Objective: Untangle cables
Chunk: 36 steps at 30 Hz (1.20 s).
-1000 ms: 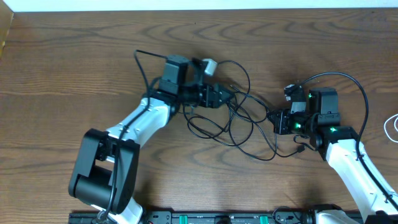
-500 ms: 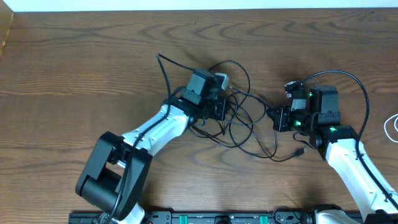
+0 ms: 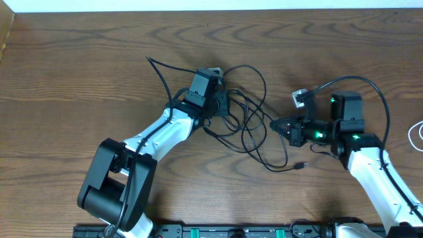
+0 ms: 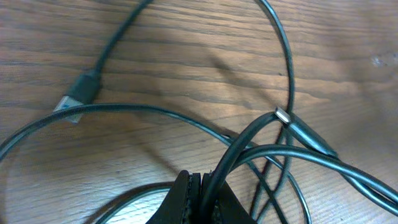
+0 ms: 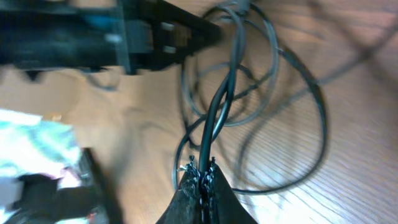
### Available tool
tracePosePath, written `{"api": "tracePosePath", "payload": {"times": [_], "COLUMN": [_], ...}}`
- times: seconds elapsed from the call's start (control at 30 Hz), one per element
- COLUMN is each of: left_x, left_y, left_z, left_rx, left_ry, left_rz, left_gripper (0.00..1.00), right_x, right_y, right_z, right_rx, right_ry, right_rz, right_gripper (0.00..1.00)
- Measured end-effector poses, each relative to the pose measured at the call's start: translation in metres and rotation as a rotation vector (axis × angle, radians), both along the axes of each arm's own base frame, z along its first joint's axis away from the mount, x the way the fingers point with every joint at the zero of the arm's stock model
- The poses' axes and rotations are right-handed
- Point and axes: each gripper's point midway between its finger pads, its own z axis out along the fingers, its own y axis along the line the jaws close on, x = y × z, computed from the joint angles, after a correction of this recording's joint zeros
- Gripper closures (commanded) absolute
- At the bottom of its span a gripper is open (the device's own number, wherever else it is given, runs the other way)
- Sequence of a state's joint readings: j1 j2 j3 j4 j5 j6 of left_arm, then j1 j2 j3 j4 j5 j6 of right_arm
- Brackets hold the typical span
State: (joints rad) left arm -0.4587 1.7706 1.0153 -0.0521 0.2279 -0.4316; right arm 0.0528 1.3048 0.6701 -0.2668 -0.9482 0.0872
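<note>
A dark brown wooden table [image 3: 79, 73] shows swirling grain. A white strip [image 3: 198, 5] runs along its far edge, a black green-studded rail [image 3: 231, 232] along the near one.

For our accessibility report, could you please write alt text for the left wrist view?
The left fingers, shut, pinch a strand of the tangled black cables lying on a wooden table. A loose plug end rests at the left.

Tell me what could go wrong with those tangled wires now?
The left gripper and right gripper are each shut on black cables of one tangle. Pulling apart might tighten the crossings rather than free them. The metal plug sitting at a crossing could snag.
</note>
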Motion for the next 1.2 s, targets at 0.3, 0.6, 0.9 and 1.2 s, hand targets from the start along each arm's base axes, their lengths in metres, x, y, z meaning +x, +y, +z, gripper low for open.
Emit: {"api": "tracePosePath", "payload": {"times": [0.3, 0.6, 0.9, 1.2], "left_x": [0.016, 0.01, -0.033, -0.066], "left_y": [0.042, 0.001, -0.047, -0.067], "left_z": [-0.006, 0.014, 0.042, 0.074], "left_rx": [0.022, -0.157, -0.359, -0.541], "left_ry": [0.038, 0.022, 0.01, -0.03], "left_rz": [0.238, 0.005, -0.414, -0.675], "left_gripper": [0.92, 0.92, 0.92, 0.92], "right_x": [0.002, 0.025, 0.027, 0.028], "right_y": [-0.016, -0.042, -0.028, -0.007], "right_z": [0.036, 0.006, -0.001, -0.018], "right_rx": [0.182, 0.031, -0.032, -0.184], "right_ry": [-0.104, -0.001, -0.002, -0.037], "right_rz": [0.052, -0.162, -0.163, -0.164], "right_gripper": [0.99, 0.73, 0.62, 0.38]}}
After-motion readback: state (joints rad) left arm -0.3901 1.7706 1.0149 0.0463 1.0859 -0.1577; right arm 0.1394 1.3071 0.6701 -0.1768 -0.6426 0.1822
